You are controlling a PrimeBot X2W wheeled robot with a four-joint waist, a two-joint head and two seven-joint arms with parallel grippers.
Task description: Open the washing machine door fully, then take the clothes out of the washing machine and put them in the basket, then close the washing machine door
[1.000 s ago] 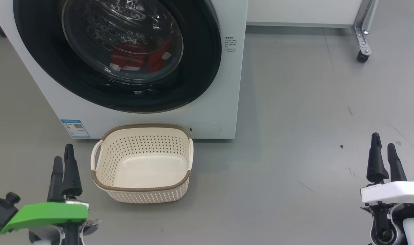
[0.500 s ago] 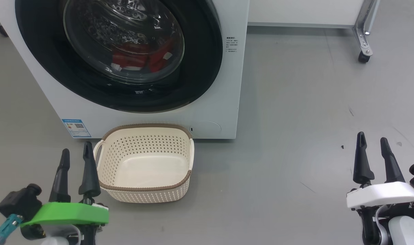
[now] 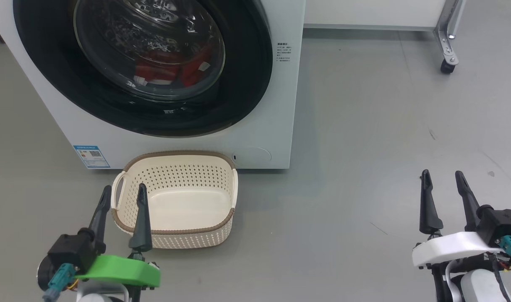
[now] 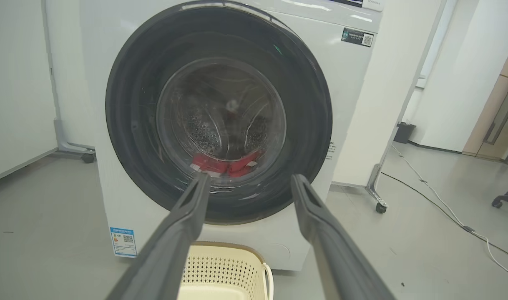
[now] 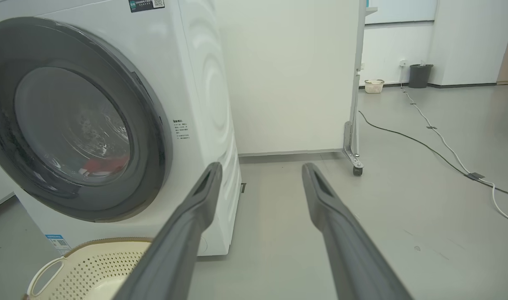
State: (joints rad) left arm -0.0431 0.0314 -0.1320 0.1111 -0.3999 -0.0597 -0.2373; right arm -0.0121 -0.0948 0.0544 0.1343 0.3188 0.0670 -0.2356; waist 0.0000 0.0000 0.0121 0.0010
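Observation:
The white washing machine (image 3: pixel 280 105) stands ahead, and its black-rimmed washing machine door (image 3: pixel 247 84) lies flush against the front. Red clothes (image 3: pixel 167 69) show through the glass at the drum's bottom, also in the left wrist view (image 4: pixel 220 163). The cream basket (image 3: pixel 175 154) sits on the floor against the machine's base and holds nothing. My left gripper (image 3: pixel 124 188) is open over the basket's left end, pointing at the door (image 4: pixel 129 104). My right gripper (image 3: pixel 442 174) is open over bare floor, well right of the machine (image 5: pixel 204 83).
A white partition on a metal frame with a caster (image 3: pixel 446 67) stands right of the machine. A cable (image 5: pixel 425 146) runs across the grey floor farther right, with a dark bin (image 5: pixel 420 75) by the far wall. Open floor lies between machine and right gripper.
Both arms have swung inward: the left gripper moved right to the basket's left end, the right gripper moved left. Both stay open. The camera shifted slightly.

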